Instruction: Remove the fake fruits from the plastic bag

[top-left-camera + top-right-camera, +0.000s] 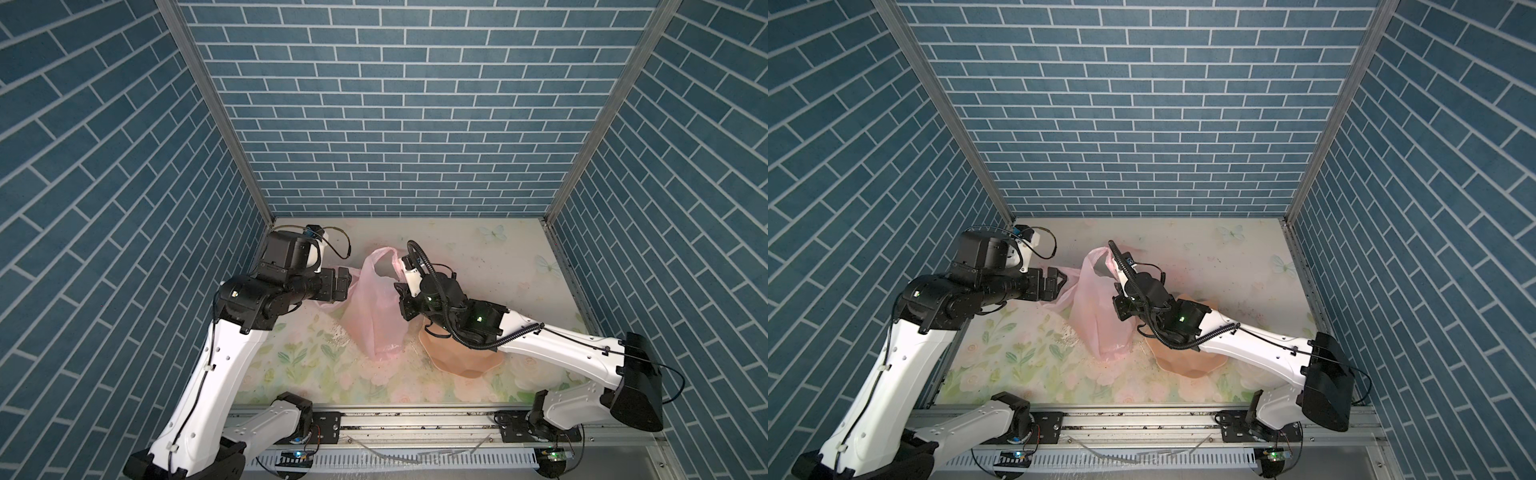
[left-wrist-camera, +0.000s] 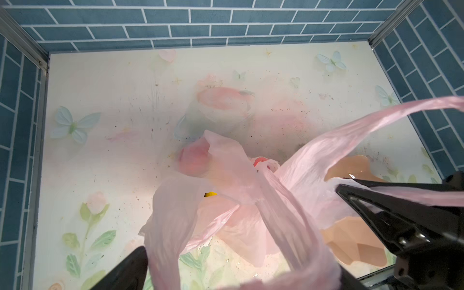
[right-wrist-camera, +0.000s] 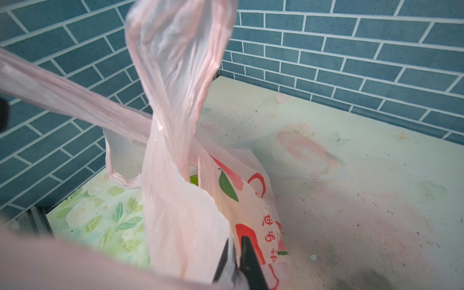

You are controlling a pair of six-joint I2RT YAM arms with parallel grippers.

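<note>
- Plastic bag (image 1: 374, 320), pink and translucent, stands bulging near the middle of the floral desk (image 1: 498, 257) in both top views. Its two loop handles are pulled up and apart.
- In a top view the left hand (image 1: 347, 284) sits at the bag's 10 o'clock, against the handle on that side. The right hand (image 1: 401, 266) is at the bag's 1 o'clock, at the other handle.
- In a top view a peach bowl (image 1: 1187, 363) lies on the desk at the bag's 4 o'clock, just beside it and partly under the right arm. No fruit lies out on the desk.
- The left wrist view shows the left hand spread wide, not clamped. A strip of handle lies across one finger (image 2: 401, 213), and more film hangs between the two fingers. A yellow fruit (image 2: 210, 194) shows only its tip at the bag's crumpled mouth.
- The right wrist view shows the right hand's fingers (image 3: 247, 253) drawn together on the bag's rim, pinching the thin film beside the red print. One handle rises twisted from the mouth. A green fruit (image 3: 194, 179) shows down inside the opening. The other fruits are hidden by the film.
</note>
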